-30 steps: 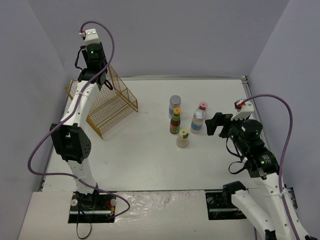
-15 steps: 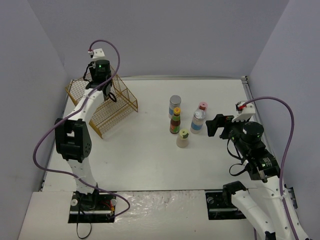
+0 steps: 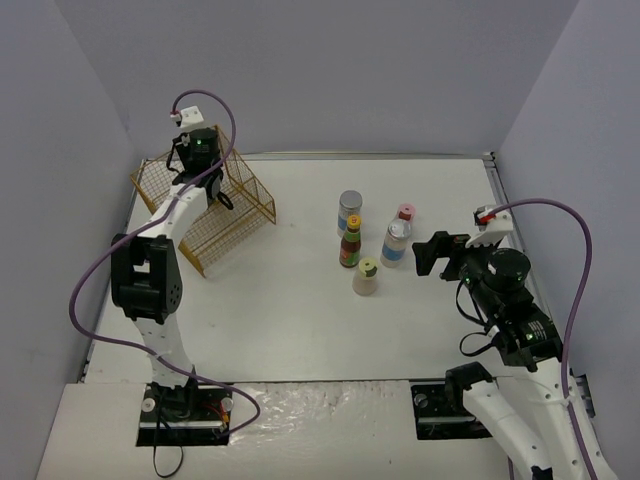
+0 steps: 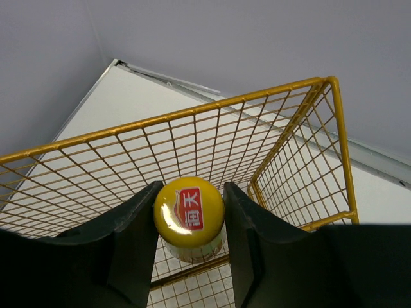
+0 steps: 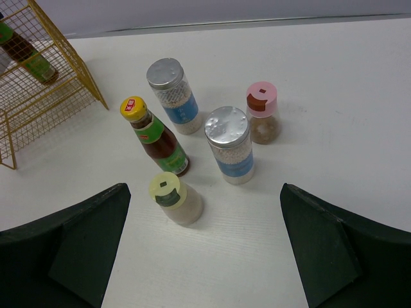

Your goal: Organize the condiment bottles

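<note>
At the near right of the table (image 3: 300, 330), the right gripper (image 3: 432, 252) hangs wide open and empty, facing five bottles standing close together. The green-capped bottle (image 3: 366, 277) is nearest, then the dark sauce bottle (image 3: 350, 245) and a silver-lidded jar (image 3: 396, 243), with the pink-capped bottle (image 3: 405, 213) and second silver-lidded jar (image 3: 349, 212) behind. Far left, the left gripper (image 4: 191, 187) is clamped on the yellow-capped bottle (image 4: 189, 210) inside the gold wire basket (image 4: 334, 147). This looks like the placing step. The next move calls for letting go and lifting clear of the wires.
</note>
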Motion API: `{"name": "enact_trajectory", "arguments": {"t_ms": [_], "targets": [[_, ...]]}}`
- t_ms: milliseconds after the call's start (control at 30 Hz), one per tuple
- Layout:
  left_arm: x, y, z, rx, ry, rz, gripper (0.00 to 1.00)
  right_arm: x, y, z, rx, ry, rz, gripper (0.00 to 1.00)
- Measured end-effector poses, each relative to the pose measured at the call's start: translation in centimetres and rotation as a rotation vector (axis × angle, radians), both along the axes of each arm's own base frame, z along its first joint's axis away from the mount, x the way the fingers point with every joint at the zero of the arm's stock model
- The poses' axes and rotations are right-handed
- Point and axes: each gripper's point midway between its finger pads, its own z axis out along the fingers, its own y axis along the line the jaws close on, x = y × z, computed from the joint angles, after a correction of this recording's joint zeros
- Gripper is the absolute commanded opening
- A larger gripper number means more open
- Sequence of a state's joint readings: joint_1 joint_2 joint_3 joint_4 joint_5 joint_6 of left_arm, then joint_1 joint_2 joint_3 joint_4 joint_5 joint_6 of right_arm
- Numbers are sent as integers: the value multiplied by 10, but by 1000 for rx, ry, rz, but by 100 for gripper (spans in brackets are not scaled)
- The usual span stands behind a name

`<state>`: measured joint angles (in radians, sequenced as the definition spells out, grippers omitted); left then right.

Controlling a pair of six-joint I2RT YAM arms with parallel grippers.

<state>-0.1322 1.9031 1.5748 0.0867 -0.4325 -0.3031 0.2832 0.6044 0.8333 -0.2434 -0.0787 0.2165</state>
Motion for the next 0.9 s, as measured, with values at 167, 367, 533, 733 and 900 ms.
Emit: {"name": "enact_trajectory", "arguments": {"t_ms": [167, 367, 533, 733, 900], "targets": [[0, 1, 1, -11, -10, 7, 67, -3, -1, 3, 3, -14, -2, 100], [-5, -2, 1, -20, 12, -7, 90, -5, 0, 6, 6, -25, 2, 100], [-17, -13, 19, -36, 50, -90, 97, -6, -1, 7, 7, -32, 2, 100], [-50, -64, 86, -95, -20, -356, 97, -10, -2, 12, 11, -53, 2, 100], [-100, -146, 122, -88, -97, -664, 97, -11, -2, 14, 12, -60, 5, 100]]}}
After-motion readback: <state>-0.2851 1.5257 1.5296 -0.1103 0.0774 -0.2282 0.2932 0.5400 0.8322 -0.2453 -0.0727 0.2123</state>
